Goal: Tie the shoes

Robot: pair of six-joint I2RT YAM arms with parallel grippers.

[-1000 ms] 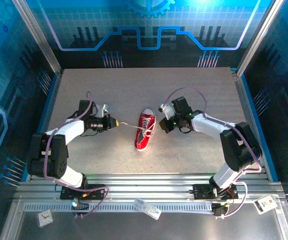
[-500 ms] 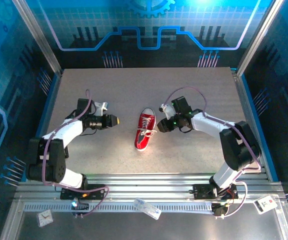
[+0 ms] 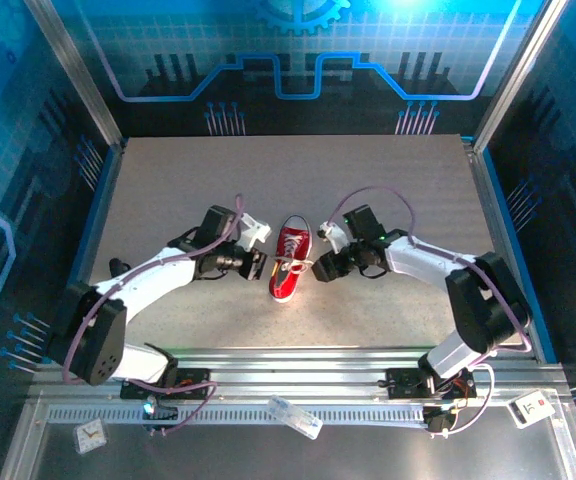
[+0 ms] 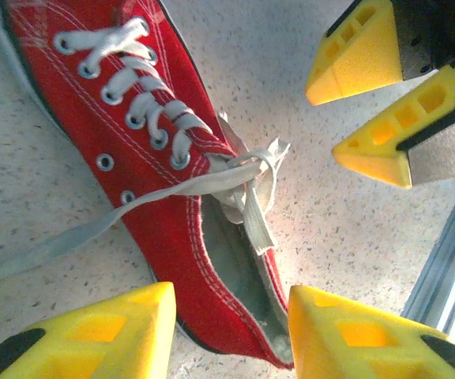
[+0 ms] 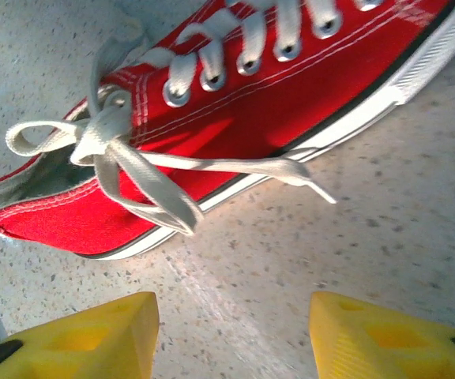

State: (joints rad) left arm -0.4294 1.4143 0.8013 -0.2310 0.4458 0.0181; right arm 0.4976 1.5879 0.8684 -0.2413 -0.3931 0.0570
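Observation:
The shoe (image 3: 290, 260), a small red canvas sneaker with a white sole, lies mid-table with its toe pointing away. My left gripper (image 3: 261, 266) stands open just left of it. In the left wrist view the shoe's (image 4: 156, 197) heel lies between and below the spread yellow fingers of that gripper (image 4: 231, 335). The white laces (image 4: 239, 170) are crossed in a loose knot at the top eyelets. My right gripper (image 3: 320, 270) is open just right of the shoe. In the right wrist view that gripper (image 5: 231, 328) hangs over bare table beside the sole, near lace loops (image 5: 101, 138).
The right gripper's yellow fingers (image 4: 370, 55) show across the shoe in the left wrist view. The speckled table (image 3: 368, 180) has blue walls on three sides and a metal rail (image 3: 288, 365) along the near edge. Small white items (image 3: 293, 415) lie beyond the rail.
The left gripper let go of the lace it held taut and moved right, up to the shoe. Both grippers opened. The right gripper shifted slightly nearer the shoe's heel.

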